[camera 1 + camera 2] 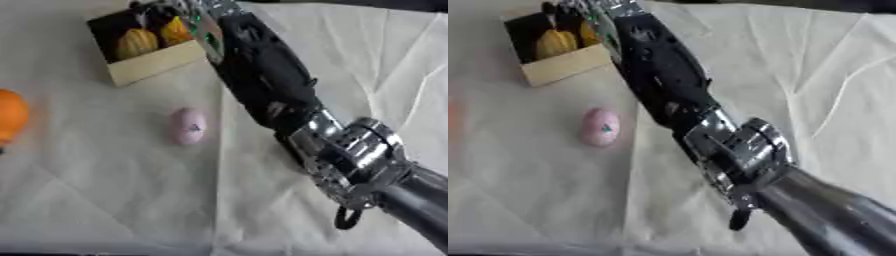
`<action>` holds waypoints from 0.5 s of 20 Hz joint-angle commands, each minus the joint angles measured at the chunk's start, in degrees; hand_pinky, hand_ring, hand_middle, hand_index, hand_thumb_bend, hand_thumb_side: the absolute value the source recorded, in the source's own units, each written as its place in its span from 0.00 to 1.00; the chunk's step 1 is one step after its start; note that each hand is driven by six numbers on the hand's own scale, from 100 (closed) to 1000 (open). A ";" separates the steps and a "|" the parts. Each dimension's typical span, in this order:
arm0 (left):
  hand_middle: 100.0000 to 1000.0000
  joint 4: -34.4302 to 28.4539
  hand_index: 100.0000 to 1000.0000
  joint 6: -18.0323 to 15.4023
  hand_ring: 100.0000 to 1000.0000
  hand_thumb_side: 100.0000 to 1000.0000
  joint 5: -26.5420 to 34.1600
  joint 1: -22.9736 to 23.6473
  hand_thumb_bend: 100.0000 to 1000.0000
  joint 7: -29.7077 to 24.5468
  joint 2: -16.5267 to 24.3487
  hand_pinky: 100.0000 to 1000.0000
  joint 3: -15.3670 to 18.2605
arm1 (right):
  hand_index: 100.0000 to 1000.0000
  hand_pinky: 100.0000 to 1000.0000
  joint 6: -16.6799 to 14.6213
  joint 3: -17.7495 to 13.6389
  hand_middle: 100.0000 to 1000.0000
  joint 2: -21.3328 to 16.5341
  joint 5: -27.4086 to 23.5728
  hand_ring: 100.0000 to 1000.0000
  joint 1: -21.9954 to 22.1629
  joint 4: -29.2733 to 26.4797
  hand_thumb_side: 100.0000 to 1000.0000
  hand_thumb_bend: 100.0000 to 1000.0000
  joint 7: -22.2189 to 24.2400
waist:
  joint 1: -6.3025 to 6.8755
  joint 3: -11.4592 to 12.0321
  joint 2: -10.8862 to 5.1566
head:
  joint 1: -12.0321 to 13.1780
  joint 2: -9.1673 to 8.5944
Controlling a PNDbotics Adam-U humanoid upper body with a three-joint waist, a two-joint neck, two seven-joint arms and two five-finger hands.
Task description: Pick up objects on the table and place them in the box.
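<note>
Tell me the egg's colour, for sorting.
Pink, with a small dark mark; the egg shows best in the right eye view.

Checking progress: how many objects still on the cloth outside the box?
2: a pink egg-shaped object mid-table, and an orange object at the left edge. The right arm may hide others.

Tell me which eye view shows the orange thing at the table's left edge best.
The left eye view: the orange object shows there as a rounded, clearly orange shape cut off by the left border. The right eye view catches only a faint orange smear at its left edge, too little to tell shape.
</note>
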 commanded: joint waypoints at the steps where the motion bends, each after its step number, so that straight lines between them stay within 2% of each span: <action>1: 0.73 -1.12 0.83 0.06 0.74 0.61 -0.16 0.06 0.00 0.14 0.74 0.79 0.38 | 0.92 0.83 -1.02 2.38 0.78 -6.96 -6.21 0.91 -2.00 -5.68 0.01 0.00 3.13 | -0.09 -0.47 -1.81 | 0.85 0.20; 4: 0.73 -1.12 0.83 0.02 0.74 0.61 -0.48 0.57 0.00 0.47 1.18 0.79 0.71 | 0.92 0.83 -2.45 5.50 0.79 -15.67 -13.02 0.91 -0.72 -11.06 0.03 0.00 7.42 | -0.49 -1.40 -2.28 | 1.79 0.20; 10: 0.74 -1.12 0.83 0.01 0.74 0.61 -1.05 1.01 0.00 0.94 1.92 0.79 1.06 | 0.92 0.83 -2.01 9.29 0.79 -31.97 -25.48 0.91 7.10 -25.47 0.07 0.00 12.72 | -0.70 -3.23 -2.67 | 4.21 0.20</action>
